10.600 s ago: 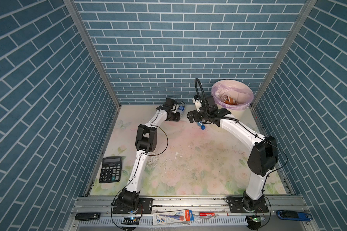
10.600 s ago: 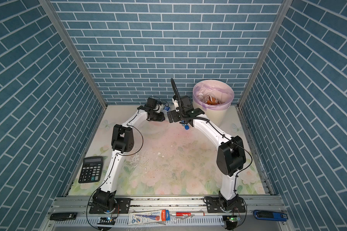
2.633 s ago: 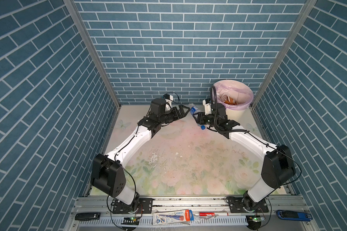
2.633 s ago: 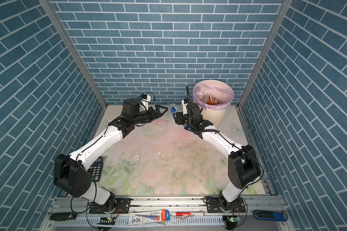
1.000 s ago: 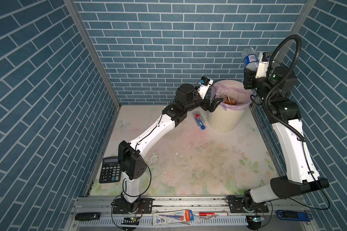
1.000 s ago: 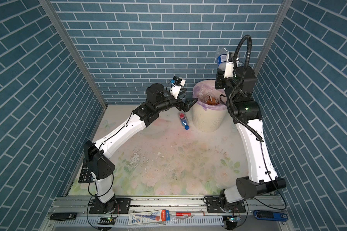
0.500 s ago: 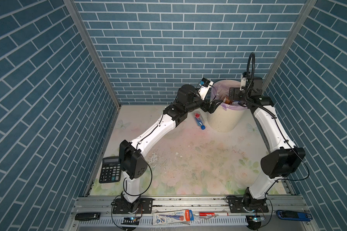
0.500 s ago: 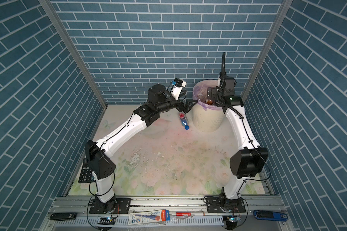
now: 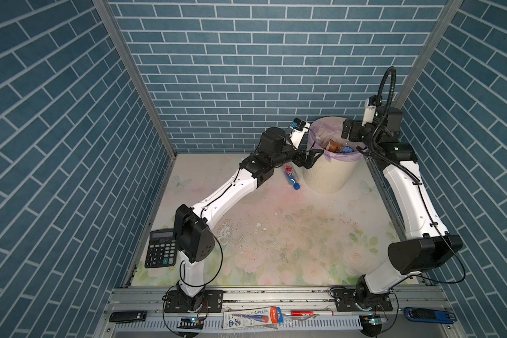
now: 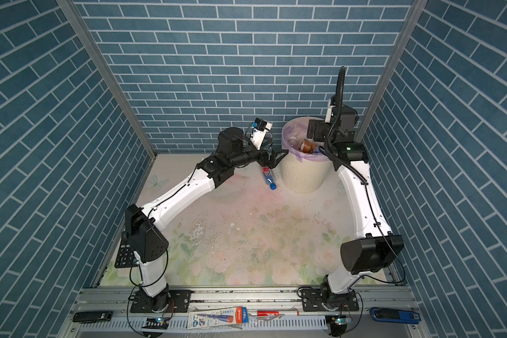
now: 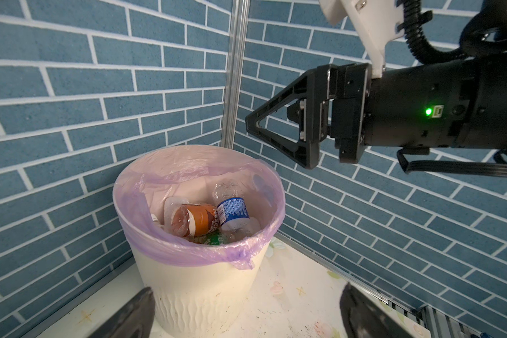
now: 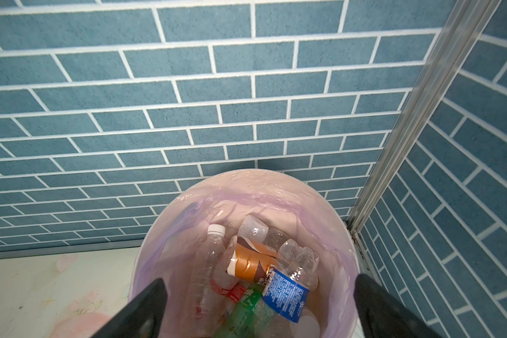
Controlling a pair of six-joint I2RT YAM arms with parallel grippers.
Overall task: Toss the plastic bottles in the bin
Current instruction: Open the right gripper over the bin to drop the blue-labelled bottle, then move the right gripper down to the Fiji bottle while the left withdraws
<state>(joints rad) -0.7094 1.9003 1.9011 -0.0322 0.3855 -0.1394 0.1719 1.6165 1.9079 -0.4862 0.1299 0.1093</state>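
Both pairs of jaws gape empty; a green bottle (image 12: 242, 304) lies half-buried under other plastic bottles (image 12: 287, 288) in the bin (image 11: 199, 286).

Right claw (image 9: 347, 133) was clamped on the blue-label bottle (image 12: 286, 289) low at the counter's 12 o'clock. A second ago it had swung the bottle high above the bin (image 9: 325, 175), then it dropped over the mouth. Now its jaws are wide apart and empty, and the bottle lies inside the bin on top of the pile, at the counter's 1 o'clock. Left arm went from folded at 12 o'clock to stretched out, putting the left claw (image 9: 315, 158) at the bin's 9 o'clock side.
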